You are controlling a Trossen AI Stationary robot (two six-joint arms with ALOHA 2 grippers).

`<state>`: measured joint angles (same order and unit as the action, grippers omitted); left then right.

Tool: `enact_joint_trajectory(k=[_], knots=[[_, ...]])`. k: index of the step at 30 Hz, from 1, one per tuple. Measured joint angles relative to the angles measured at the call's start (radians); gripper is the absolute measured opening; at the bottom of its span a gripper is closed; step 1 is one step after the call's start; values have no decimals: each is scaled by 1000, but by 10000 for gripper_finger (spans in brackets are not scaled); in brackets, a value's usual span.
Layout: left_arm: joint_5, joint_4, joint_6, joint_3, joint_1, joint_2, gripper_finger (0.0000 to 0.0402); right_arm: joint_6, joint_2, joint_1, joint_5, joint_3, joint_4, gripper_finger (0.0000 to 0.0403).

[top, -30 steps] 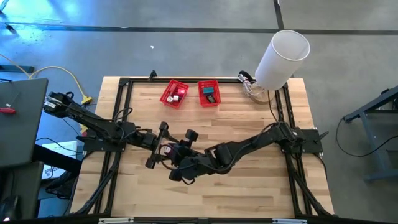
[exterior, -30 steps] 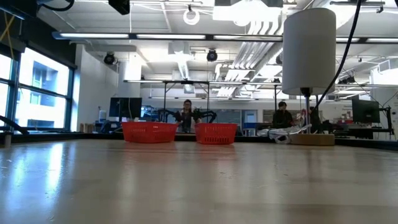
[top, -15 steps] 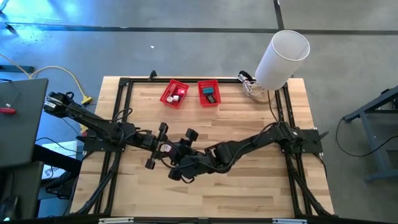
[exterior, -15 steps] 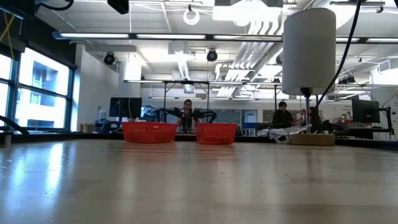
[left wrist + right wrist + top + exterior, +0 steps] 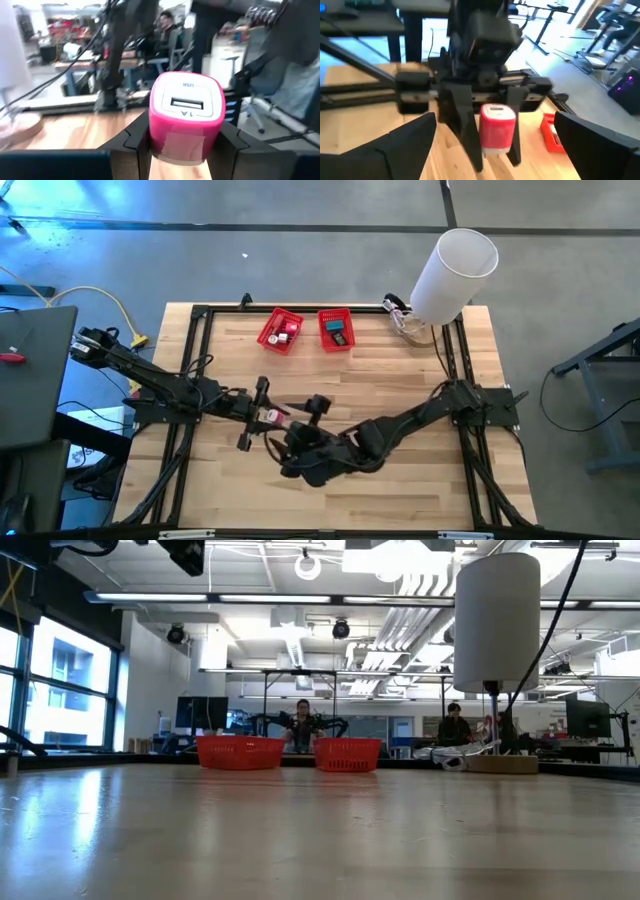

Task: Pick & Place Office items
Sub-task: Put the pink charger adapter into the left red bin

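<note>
A pink USB charger block (image 5: 186, 117), one of the office items, hangs over the middle of the table with my left gripper (image 5: 185, 145) shut on it; its white socket face points up. In the high view the block (image 5: 272, 417) shows between the two arms. My right gripper (image 5: 303, 430) stands wide open just right of the block, with its fingers (image 5: 405, 145) apart on either side and touching nothing. Two red mesh baskets (image 5: 280, 330) (image 5: 336, 329) at the far edge hold other small items. My left gripper pinches the charger's two opposite pink sides (image 5: 152, 137) between its two fingers (image 5: 132, 142), at the end away from the socket face. The fingers come in about level from the table's left. The block is lifted clear of the table.
A big white cylinder (image 5: 455, 275) stands at the far right corner, with cables at its foot. The baskets (image 5: 240, 752) (image 5: 347, 753) sit side by side at the far edge. Bare wood lies between them and the arms. People sit in the room beyond the table.
My right gripper has opened wide beside the pink charger, leaving the block in my left gripper. The charger has stayed in place, clear of the table.
</note>
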<state>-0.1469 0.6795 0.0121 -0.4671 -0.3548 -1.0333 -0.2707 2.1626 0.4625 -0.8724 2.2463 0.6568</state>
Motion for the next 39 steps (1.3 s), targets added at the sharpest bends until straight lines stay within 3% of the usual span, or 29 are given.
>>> enact_joint_trajectory(k=[5,9,14,19,23,29,39], knots=[[-126,-165,-16,-27,7,21,126,-141,-32,59,-118,0,170,384],[-177,-396,-83,-116,59,29,126,-322,-55,100,-182,0,348,380],[-242,-770,-169,-273,212,13,126,-521,-55,133,-232,0,542,382],[-181,-951,-233,-353,438,8,126,-705,-55,147,-228,0,710,377],[-92,-1021,-249,-356,655,-3,126,-801,-55,146,-228,0,801,377],[72,-991,-250,-357,915,-115,126,-804,-55,145,-229,0,831,377],[133,-855,-245,-356,1004,-397,126,-799,-54,120,-229,0,850,377]])
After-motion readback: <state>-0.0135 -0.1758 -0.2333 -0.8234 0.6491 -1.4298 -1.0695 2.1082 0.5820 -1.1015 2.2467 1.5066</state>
